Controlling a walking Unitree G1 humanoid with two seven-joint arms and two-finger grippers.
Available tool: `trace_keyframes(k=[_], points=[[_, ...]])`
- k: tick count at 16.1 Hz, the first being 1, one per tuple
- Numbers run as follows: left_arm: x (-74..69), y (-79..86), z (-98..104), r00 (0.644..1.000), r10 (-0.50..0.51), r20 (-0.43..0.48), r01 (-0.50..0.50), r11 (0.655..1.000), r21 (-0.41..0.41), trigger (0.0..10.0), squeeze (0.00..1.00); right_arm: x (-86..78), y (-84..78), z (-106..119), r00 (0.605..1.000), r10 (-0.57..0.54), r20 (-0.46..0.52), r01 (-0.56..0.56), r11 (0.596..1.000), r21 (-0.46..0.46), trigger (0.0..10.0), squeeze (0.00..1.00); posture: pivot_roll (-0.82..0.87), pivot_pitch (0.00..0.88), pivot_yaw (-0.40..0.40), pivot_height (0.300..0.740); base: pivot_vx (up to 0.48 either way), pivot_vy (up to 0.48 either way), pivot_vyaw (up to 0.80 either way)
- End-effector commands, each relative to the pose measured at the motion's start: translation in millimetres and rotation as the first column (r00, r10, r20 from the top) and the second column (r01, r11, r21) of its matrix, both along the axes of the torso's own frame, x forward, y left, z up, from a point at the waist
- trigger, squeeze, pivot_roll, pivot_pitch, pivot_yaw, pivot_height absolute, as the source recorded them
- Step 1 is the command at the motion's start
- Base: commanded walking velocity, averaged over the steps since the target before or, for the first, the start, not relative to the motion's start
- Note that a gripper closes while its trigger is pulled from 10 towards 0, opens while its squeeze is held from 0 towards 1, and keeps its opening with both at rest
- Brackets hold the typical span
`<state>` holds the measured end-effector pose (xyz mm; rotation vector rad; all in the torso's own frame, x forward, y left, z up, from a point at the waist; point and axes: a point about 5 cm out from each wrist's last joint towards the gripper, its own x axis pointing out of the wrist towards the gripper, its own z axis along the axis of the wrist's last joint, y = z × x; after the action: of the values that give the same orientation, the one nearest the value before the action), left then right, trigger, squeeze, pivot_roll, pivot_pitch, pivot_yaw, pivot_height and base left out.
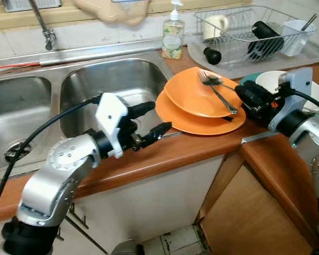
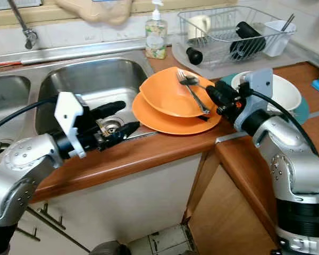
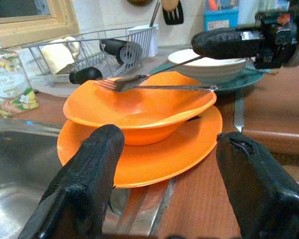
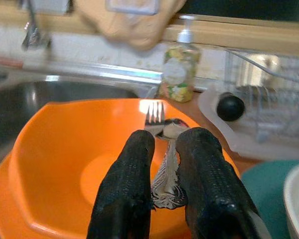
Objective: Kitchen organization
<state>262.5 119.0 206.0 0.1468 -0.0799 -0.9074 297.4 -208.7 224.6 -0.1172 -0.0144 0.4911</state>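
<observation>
The fork (image 4: 162, 149) and a spoon (image 4: 173, 128) lie together across the orange bowl (image 1: 194, 98), which sits on an orange plate (image 1: 202, 123) at the counter's edge beside the sink (image 1: 111, 85). My right gripper (image 4: 165, 186) has its fingers either side of the spoon's handle, drawn near together around it. I judge they are gripping, though my own fingers cover the contact itself, so I cannot swear the pads are pressing metal.

My left gripper (image 3: 164, 174) waits spread open, just short of the plate rim, touching nothing.

I take this step to be clearing the cutlery off the bowl so the dishes can be sorted. Next I would need to lift straight up and keep hold of the spoon's handle, since a loose spoon could slide out and drop into the bowl.

Behind, a soap bottle (image 1: 173, 34) and a dish rack (image 1: 244, 32) stand by the wall. My right arm covers part of the white bowl (image 2: 279, 90) on its teal plate (image 2: 303, 112). What the rack holds is hard to make out beyond a mug and dark handles.
</observation>
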Motion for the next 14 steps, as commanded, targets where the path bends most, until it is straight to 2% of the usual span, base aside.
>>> trace_keyframes(k=[1,2,5,7,8,9,12,13,14], points=[[1.1,-0.9,2,1.0,-0.008,0.022,0.007,0.999,0.033,10.0,0.0,-1.7,6.8,5,0.999,0.039,0.028,-0.037,0.997,-0.063,0.0,0.0,-0.04,0.0,0.053,0.716,0.0,0.0,0.0],[1.3,-1.7,1,1.0,-0.012,0.027,0.011,0.999,0.049,10.0,0.0,-2.9,8.6,1,0.998,0.055,0.017,-0.053,0.992,-0.117,0.0,0.0,-0.05,0.0,0.054,0.716,0.0,0.0,0.0],[0.1,-4.2,-1,0.999,-0.039,0.02,0.038,0.998,0.053,10.0,0.0,-3.3,11.6,-2,0.998,0.064,0.017,-0.061,0.984,-0.167,0.0,0.0,-0.04,0.0,0.053,0.716,0.0,0.0,0.0],[0.6,-5.8,-2,0.998,-0.046,0.03,0.044,0.996,0.077,10.0,0.0,0.4,9.0,3,0.998,0.034,0.051,-0.025,0.985,-0.172,0.0,0.0,-0.04,0.0,0.052,0.716,0.0,0.0,0.0],[3.5,-7.0,-1,0.997,-0.038,0.061,0.031,0.994,0.107,10.0,0.0,3.8,7.7,17,0.992,0.008,0.124,0.006,0.993,-0.118,0.0,0.0,-0.04,0.0,0.052,0.716,0.0,0.0,0.0],[6.0,-7.6,1,0.996,-0.034,0.082,0.023,0.992,0.123,10.0,0.0,3.4,10.2,24,0.99,0.027,0.142,-0.015,0.996,-0.084,0.0,0.0,-0.04,0.0,0.051,0.716,0.0,0.0,0.0],[12.5,-10.9,8,0.988,-0.026,0.15,0.004,0.99,0.144,10.0,0.0,-3.0,23.6,27,0.982,0.131,0.134,-0.117,0.988,-0.104,0.0,0.0,-0.04,0.0,0.047,0.716,0.0,0.0,0.0],[20.0,-13.6,14,0.97,-0.022,0.243,-0.026,0.981,0.192,10.0,0.0,-7.7,36.2,28,0.97,0.205,0.131,-0.186,0.972,-0.143,0.0,0.0,-0.04,0.0,0.044,0.716,0.0,0.0,0.0],[24.0,-14.6,17,0.959,-0.019,0.283,-0.042,0.977,0.208,10.0,0.0,-9.7,42.3,29,0.963,0.237,0.128,-0.218,0.965,-0.147,0.0,0.0,-0.04,0.0,0.044,0.716,0.0,0.0,0.0]])
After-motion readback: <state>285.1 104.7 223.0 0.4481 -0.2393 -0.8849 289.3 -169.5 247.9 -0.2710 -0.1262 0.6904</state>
